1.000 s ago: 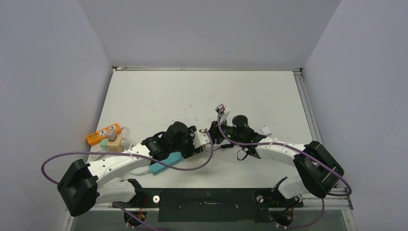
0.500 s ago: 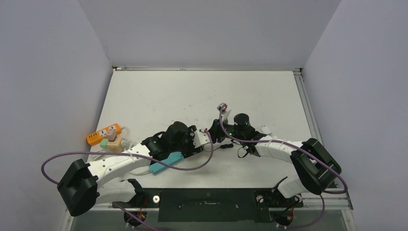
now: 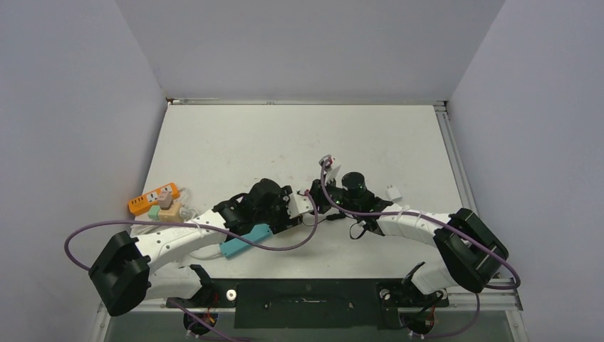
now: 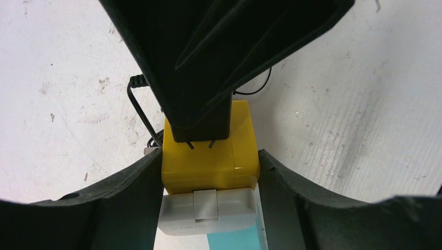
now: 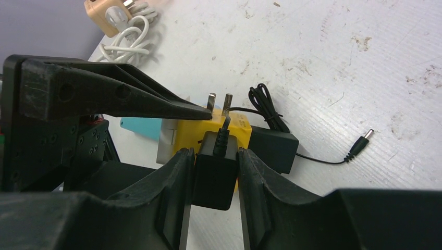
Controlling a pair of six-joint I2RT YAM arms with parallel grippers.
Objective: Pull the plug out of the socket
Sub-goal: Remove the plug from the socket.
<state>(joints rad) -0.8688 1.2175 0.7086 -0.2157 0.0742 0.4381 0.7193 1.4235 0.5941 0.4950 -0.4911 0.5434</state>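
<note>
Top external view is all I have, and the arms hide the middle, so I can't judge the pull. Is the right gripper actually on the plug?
Observer: Yes. The right wrist view shows the right gripper clamped on the black plug.
Operator: And who holds the socket?
Observer: The left gripper pinches the yellow socket block from both sides.
Operator: Is the plug out?
Observer: I can't tell. The left wrist view shows no prongs bared between plug and block, and the plug looks flush against it.
</note>
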